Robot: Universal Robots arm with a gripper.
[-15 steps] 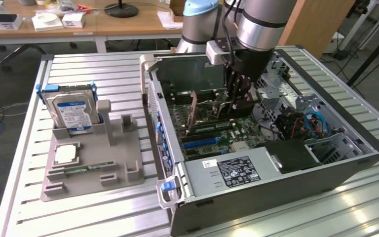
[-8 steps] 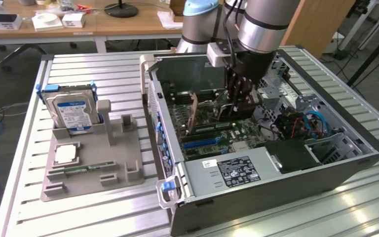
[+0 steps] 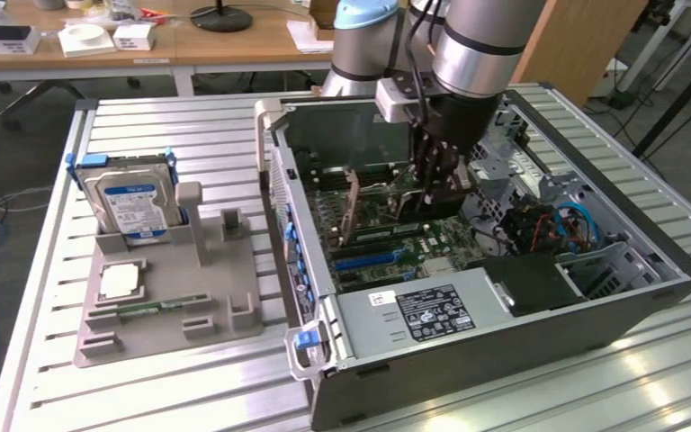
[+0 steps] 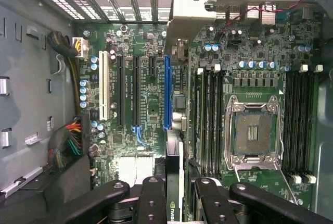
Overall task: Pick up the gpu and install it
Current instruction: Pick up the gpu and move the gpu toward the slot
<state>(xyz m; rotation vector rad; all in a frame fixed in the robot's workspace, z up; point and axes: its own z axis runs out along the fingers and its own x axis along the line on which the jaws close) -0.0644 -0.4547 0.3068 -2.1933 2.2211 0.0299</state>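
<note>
Grip: the gripper (image 4: 178, 185) is clamped on the gpu (image 4: 174, 203), with a finger (image 4: 151, 200) on each flat face, so it's properly held and not just resting there.
Where the gpu is: down inside the case (image 3: 669, 270), edge-on over the motherboard (image 4: 145, 109). Its length runs along the blue slot (image 4: 167, 91), and in the wrist view it sits just beside it.
Why held like that: my guess is that pinching the faces up top leaves the contact edge free and keeps the card square to the slot.
Bracket: the pale metal end (image 4: 190, 21) is up by the case's rear openings, which looks like the right way round to me.
Seated?: can't tell, since the card hides its own lower edge.
Case: it lies on its side on the table (image 3: 201, 126) with the open face up, probably so the arm (image 3: 478, 45) can come straight down into it.
CPU socket (image 4: 252, 133): open, and well apart from the card.
Tray (image 3: 154, 306): on the exterior view's left of the case, with the hard drive (image 3: 130, 202) standing upright in it, well away from the action.
</note>
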